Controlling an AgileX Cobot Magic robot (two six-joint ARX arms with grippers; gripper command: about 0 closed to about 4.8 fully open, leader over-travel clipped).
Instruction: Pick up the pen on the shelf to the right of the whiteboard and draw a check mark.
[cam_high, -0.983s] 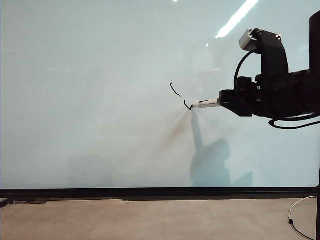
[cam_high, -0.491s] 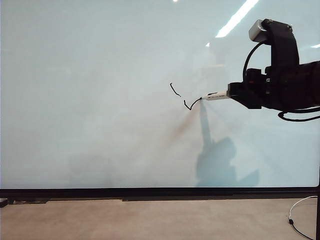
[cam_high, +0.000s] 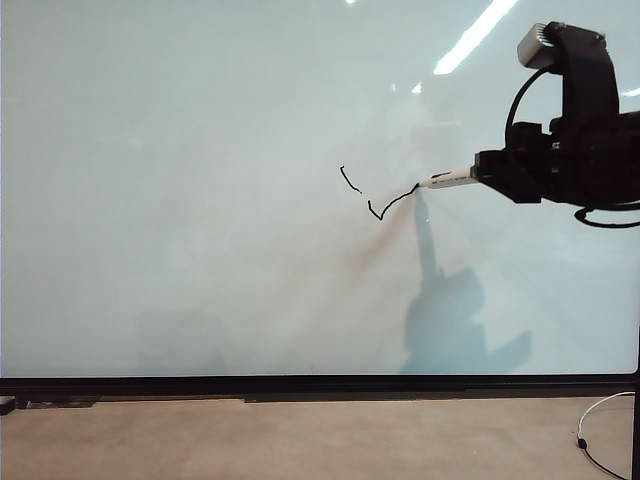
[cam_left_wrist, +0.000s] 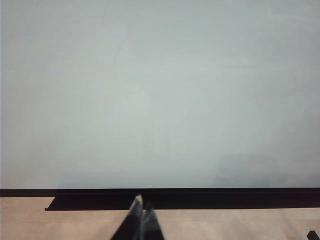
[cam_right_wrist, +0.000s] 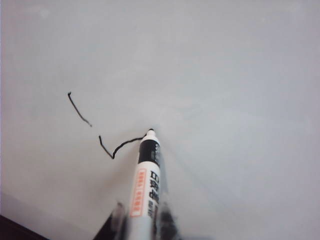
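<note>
While right hand (cam_high: 478, 176) grips pen (cam_right_wrist: 145, 186), its print is unreadable

We see the whiteboard (cam_high: 200, 200) as smooth and glossy, mirroring ceiling lights, inside a matt black frame (cam_high: 300, 386). The pen (cam_right_wrist: 145, 190) looks like smooth white plastic with printed lettering. The right gripper (cam_high: 500, 175) shows matt black plastic; the floor (cam_high: 300, 440) looks dull tan.

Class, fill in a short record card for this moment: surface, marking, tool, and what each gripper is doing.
surface: whiteboard, upright, black frame along its bottom
marking: check mark, short stroke broken by a gap, long stroke unfinished
tool: pen, tip at the end of the long stroke
right gripper: shut on the pen, at the right of the exterior view
left gripper: shut, empty, low before the board
</note>
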